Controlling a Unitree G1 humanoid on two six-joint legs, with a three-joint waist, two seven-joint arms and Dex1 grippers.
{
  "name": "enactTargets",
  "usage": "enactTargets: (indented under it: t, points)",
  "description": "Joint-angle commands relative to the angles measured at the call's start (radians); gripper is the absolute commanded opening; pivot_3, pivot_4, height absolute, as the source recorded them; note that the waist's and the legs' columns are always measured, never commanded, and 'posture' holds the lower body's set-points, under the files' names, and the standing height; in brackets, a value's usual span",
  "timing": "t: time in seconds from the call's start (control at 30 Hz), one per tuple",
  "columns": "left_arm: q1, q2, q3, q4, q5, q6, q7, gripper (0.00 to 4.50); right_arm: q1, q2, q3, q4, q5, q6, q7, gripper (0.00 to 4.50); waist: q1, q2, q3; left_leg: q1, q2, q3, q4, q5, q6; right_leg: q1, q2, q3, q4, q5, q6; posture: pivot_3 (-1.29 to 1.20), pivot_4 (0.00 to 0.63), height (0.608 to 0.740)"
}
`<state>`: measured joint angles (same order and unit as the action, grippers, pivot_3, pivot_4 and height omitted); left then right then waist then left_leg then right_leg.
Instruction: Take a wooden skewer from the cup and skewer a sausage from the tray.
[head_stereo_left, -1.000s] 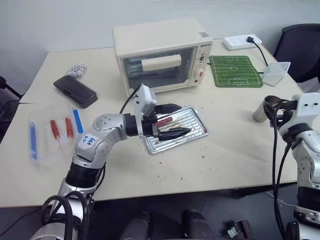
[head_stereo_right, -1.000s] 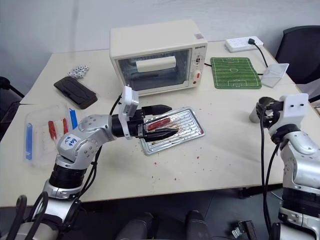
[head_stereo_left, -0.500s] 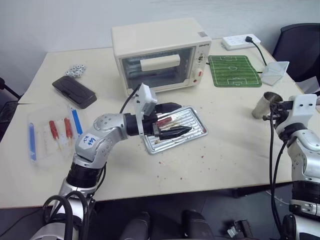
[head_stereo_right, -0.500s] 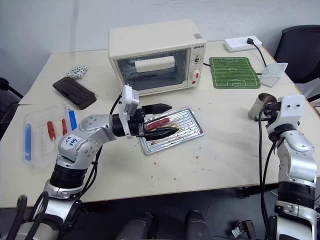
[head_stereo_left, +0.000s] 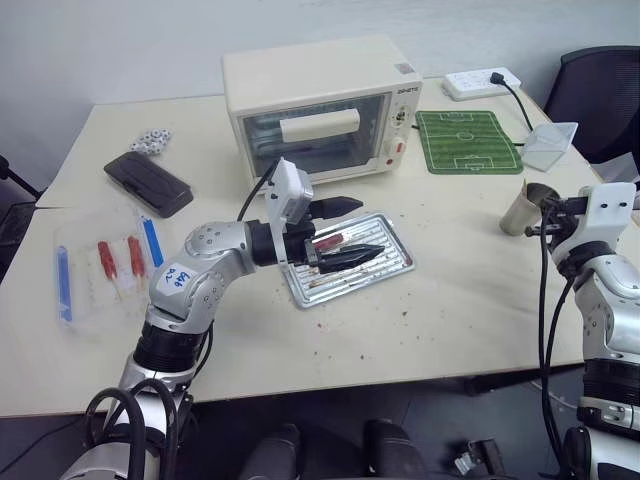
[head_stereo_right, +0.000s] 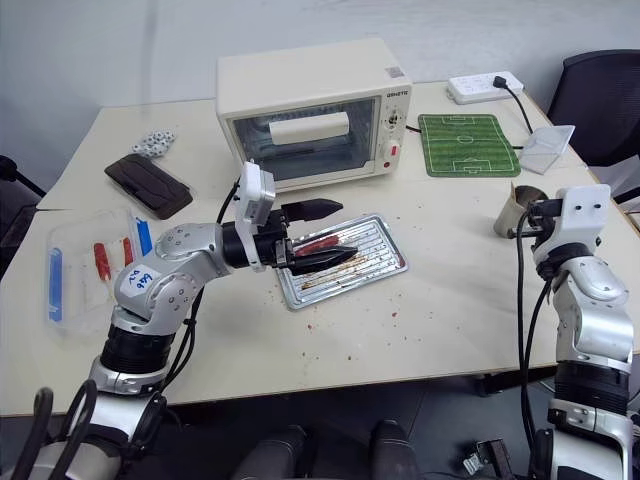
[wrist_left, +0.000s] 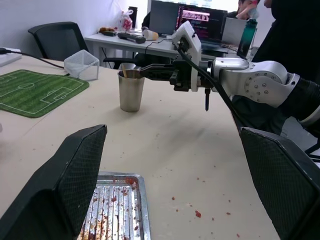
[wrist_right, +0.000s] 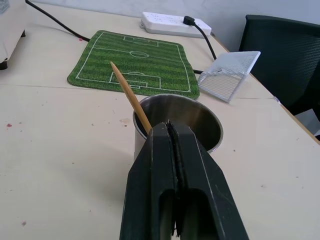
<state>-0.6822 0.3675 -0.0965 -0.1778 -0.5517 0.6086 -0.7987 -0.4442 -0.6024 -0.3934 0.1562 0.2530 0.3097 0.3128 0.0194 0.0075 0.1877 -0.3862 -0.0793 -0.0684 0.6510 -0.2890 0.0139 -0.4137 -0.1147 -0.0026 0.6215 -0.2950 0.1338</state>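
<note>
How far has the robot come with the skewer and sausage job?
Nothing is finished yet. The wooden skewer leans in the cup; the right gripper is shut at its rim, not visibly gripping it. The left gripper hangs open above the tray. Pulling out and skewering the sausage remain.

Left hand (head_stereo_left: 345, 229) spread wide, right hand (wrist_right: 171, 131) pinched closed

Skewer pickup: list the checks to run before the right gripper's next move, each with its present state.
1. Cup upright on the table: ok.
2. Skewer in the cup, leaning on the rim: ok.
3. Right gripper around the skewer: not ok; its fingers are shut beside it.
4. Sausage lying in the tray: ok.
5. Left gripper open over the tray: ok.
</note>
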Motion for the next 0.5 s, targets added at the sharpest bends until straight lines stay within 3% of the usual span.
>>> enactTargets:
  t: [0.03,0.07,0.5]
  points:
    - [-0.024,-0.005,0.017,-0.005,0.001,-0.021,-0.001,4.5,-0.025,-0.023,0.026,-0.053,-0.023,-0.002,-0.002,1.14,0.0,0.0,0.0,0.0,0.0,0.0,0.0,0.0,0.0,0.0,0.0,0.0,0.0,0.0,0.0,0.0,0.15,0.74]
    - [-0.025,-0.006,0.016,-0.004,0.002,-0.022,-0.002,4.5,-0.035,-0.026,0.038,-0.047,-0.032,0.003,-0.002,1.51,-0.002,0.0,0.0,0.0,0.0,0.0,0.0,0.0,0.0,0.0,0.0,0.0,0.0,0.0,0.0,0.0,0.15,0.74]
    - [-0.036,-0.01,0.018,0.005,0.01,-0.031,-0.001,4.5,-0.251,-0.068,0.162,0.268,-0.185,-0.07,-0.017,1.51,-0.015,0.0,0.0,0.0,0.0,0.0,0.0,0.0,0.0,0.0,0.0,0.0,0.0,0.0,0.0,0.0,0.15,0.74]
